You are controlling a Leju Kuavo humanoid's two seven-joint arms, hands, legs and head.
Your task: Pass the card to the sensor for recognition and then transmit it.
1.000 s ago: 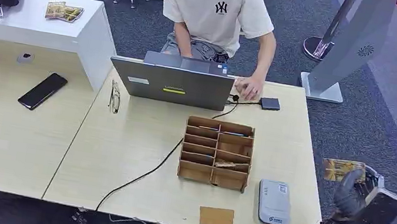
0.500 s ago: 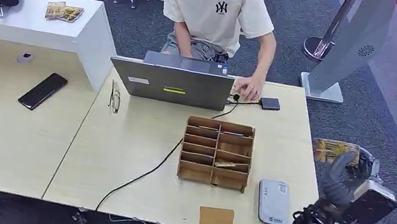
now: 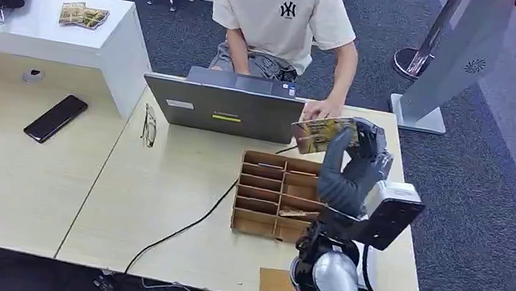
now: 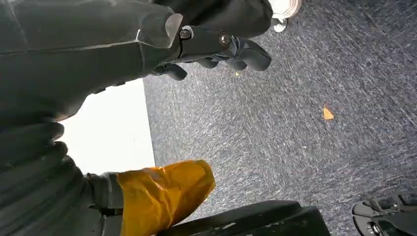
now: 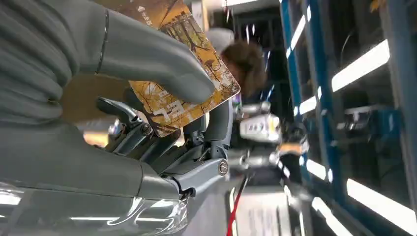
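Wooden desk [image 3: 154, 199] on grey carpet [image 3: 493, 204]; right hand [image 3: 351, 171] fingers pinching card [image 3: 322, 133].

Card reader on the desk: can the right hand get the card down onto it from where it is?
Probably yes. The right hand holds the card raised above the wooden organizer; the card reader lies nearer the robot, partly hidden behind its own forearm, nothing on top.

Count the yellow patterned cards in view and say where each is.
2 places: one card pinched in the right hand above the wooden organizer, and a small stack of cards on the white counter; the stack's number is unclear.
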